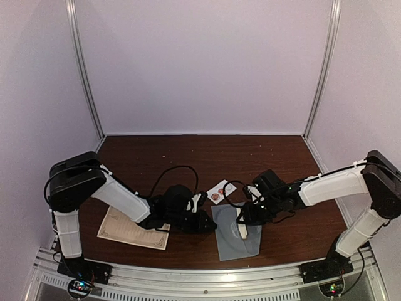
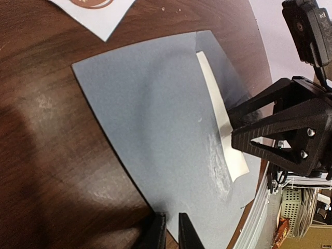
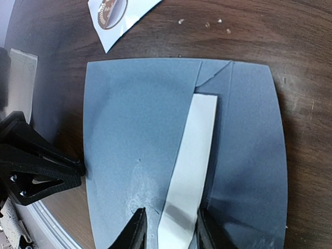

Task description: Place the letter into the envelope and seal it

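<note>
The grey-blue envelope point(image 1: 237, 241) lies flat at the table's front middle, and also shows in the left wrist view point(image 2: 155, 114) and the right wrist view point(image 3: 129, 124). A white strip point(image 3: 194, 155) lies along it. My right gripper point(image 3: 171, 231) is open, one finger on each side of the strip; it also shows in the top view point(image 1: 243, 227). My left gripper point(image 2: 172, 231) is almost shut, pinching the envelope's left edge point(image 1: 210, 224). The letter point(image 1: 133, 227), a cream sheet with a printed border, lies flat on the table under the left arm.
A small white card with red round stickers point(image 1: 220, 190) lies just behind the envelope. The metal rail point(image 1: 207, 276) runs along the table's front edge, close to the envelope. White walls close in the back and sides.
</note>
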Controlling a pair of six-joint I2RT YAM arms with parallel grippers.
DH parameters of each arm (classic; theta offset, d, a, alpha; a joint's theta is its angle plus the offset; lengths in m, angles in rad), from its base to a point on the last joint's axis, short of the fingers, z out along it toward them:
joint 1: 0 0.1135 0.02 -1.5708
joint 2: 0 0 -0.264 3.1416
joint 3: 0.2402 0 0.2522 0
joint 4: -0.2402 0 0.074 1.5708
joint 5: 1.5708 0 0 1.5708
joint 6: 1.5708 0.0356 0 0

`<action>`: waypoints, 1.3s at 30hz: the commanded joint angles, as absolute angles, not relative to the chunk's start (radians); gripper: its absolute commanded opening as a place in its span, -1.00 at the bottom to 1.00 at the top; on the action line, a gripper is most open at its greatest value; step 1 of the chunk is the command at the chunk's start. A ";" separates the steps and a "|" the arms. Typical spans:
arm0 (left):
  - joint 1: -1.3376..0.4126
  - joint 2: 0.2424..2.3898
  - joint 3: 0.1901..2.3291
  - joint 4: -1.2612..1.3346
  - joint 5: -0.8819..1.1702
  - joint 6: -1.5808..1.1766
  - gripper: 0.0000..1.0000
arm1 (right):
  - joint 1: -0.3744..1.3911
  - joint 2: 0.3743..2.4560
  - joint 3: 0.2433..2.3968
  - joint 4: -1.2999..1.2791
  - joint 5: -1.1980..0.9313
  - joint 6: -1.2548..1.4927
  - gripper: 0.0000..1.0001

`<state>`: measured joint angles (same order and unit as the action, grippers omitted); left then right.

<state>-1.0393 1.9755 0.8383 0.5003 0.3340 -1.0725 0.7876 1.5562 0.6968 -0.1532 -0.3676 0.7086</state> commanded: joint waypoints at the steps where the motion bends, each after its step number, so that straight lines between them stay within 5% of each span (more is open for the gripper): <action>1: -1.037 2.014 0.848 0.471 0.336 -1.066 -0.77 | 0.809 1.592 0.717 -0.144 -0.378 0.720 -0.33; 29: -1.029 1.939 0.836 0.449 0.271 -1.031 -0.76 | 0.847 1.567 0.776 -0.183 -0.311 0.713 -0.25; 32: -1.016 1.836 0.835 0.361 0.196 -0.969 -0.61 | 0.839 1.507 0.802 -0.250 -0.243 0.680 -0.15; 39: -0.934 1.593 0.822 0.087 0.061 -0.840 0.17 | 0.812 1.403 0.832 -0.316 -0.194 0.645 0.28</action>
